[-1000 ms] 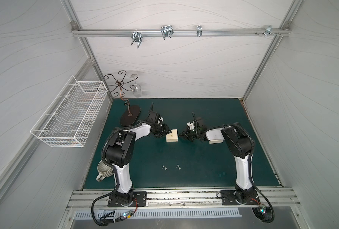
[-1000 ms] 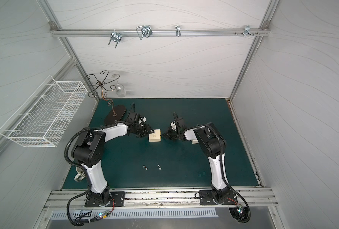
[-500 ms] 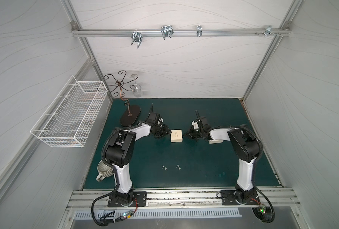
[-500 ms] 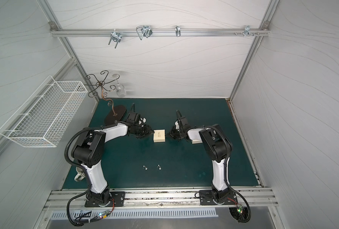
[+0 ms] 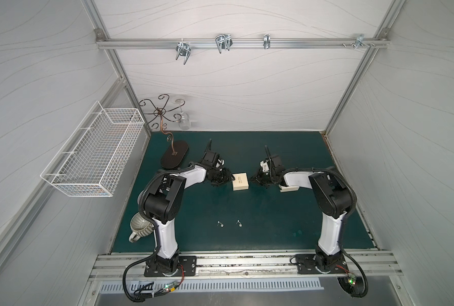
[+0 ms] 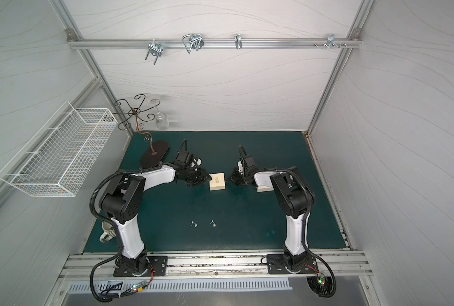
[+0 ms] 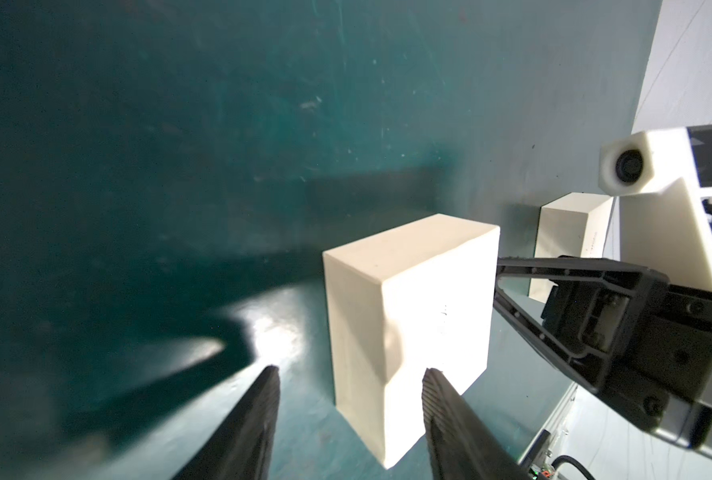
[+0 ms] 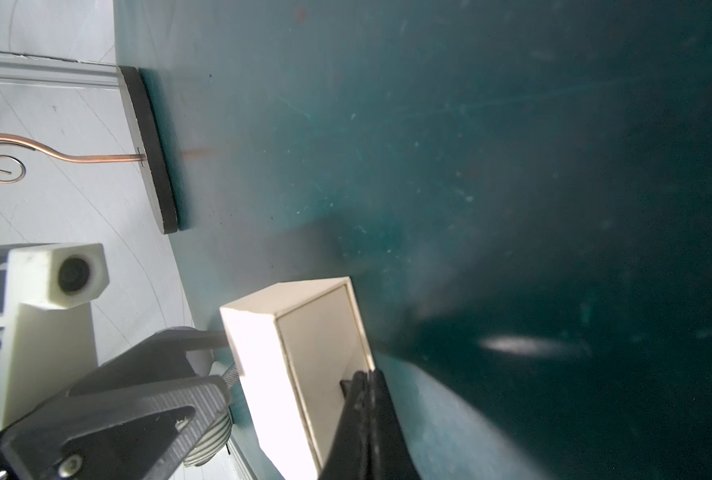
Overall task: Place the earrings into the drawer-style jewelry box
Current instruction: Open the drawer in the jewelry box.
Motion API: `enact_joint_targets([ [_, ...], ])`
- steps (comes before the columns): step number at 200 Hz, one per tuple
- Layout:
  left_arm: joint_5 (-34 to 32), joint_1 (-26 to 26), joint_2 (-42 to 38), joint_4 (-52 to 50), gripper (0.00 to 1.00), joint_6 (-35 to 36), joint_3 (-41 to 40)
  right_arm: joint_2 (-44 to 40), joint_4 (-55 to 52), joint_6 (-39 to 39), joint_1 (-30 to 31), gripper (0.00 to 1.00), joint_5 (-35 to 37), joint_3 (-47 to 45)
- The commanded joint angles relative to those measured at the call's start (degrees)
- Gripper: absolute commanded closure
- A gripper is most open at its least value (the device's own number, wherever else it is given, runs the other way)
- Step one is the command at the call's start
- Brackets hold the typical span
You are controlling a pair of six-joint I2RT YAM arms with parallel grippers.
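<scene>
Green mat point(image 5: 273, 212): arms reach low; left gripper point(image 5: 229, 179), right gripper point(image 5: 252, 179) flank box point(image 5: 240, 182).

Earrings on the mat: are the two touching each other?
Apart. In both top views one earring lies beside the other earring with bare green mat plainly between them.

There are two robot arms, a left arm point(image 5: 164, 198) and a right arm point(image 5: 329, 196), and two cream boxes: the drawer-style jewelry box point(image 5: 240, 181) in the middle of the green mat point(image 5: 273, 225) and a second box point(image 5: 289, 188) just right of it. The earrings point(image 5: 221, 224) show as two tiny silver spots at the near middle, too small to count further. There is one white wire basket point(image 5: 101, 148) on the left, one grey mug point(image 5: 141, 227) near left, one scrolled metal stand point(image 5: 173, 157) far left holding one glass point(image 5: 184, 123), and four metal clips point(image 5: 223, 43) on the far rail point(image 5: 300, 45).
</scene>
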Motion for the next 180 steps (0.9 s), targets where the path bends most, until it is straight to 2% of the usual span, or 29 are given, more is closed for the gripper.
enact_joint_targets([
  [1, 1.13, -0.16, 1.52, 1.91, 0.44, 0.41, 2.33, -1.46, -0.91, -0.5, -0.19, 1.0, 0.38, -0.83],
  [68, -0.01, 0.43, 2.21, 0.64, 0.55, 1.1, 1.42, -2.64, 0.38, -0.71, -2.09, 1.0, 0.41, -3.23],
  [180, -0.18, 1.24, 2.56, -0.91, 0.56, 3.13, 1.59, -6.32, -0.57, -3.75, -8.64, 1.0, 0.06, -7.25],
])
